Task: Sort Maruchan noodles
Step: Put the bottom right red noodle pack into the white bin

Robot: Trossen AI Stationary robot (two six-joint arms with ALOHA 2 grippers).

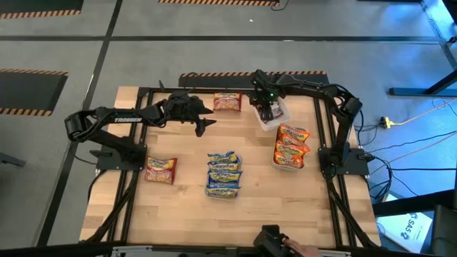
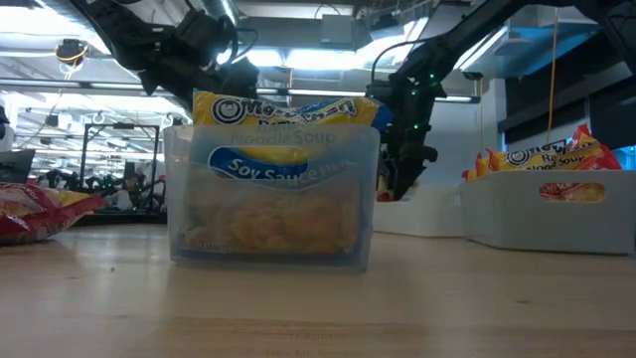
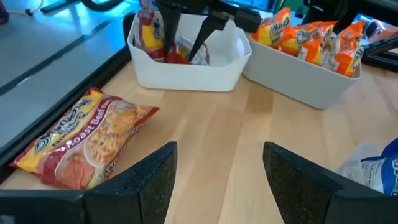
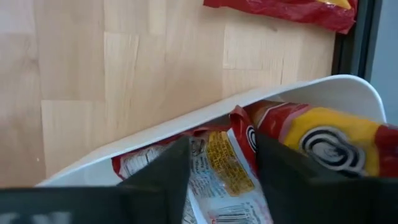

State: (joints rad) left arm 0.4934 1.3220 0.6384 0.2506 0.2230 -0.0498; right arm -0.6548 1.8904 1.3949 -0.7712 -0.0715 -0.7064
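Noodle packets are spread over the table. A red packet [image 1: 227,102] [image 3: 81,143] lies flat near the far edge, just ahead of my open left gripper [image 1: 208,116] [image 3: 217,180], which hovers over bare wood. A small white bin [image 1: 273,116] [image 3: 186,62] holds red packets [image 4: 217,162]. My right gripper [image 1: 265,108] [image 4: 221,180] points down into the bin, its fingers apart on either side of one packet. Another red packet [image 1: 161,170] lies at the left. My right gripper reaches into the white bin from above. Its fingers [image 3: 166,31] stand on either side of a red packet's end seam [image 4: 239,134]. I cannot tell whether they touch it.
A clear container [image 1: 223,175] [image 2: 273,189] of blue-and-yellow packets stands mid-table. A larger white bin [image 1: 289,148] [image 3: 305,62] of orange packets sits beside the small one, on its near side. A black frame rail [image 1: 214,89] runs along the far edge. Bare wood lies between the containers.
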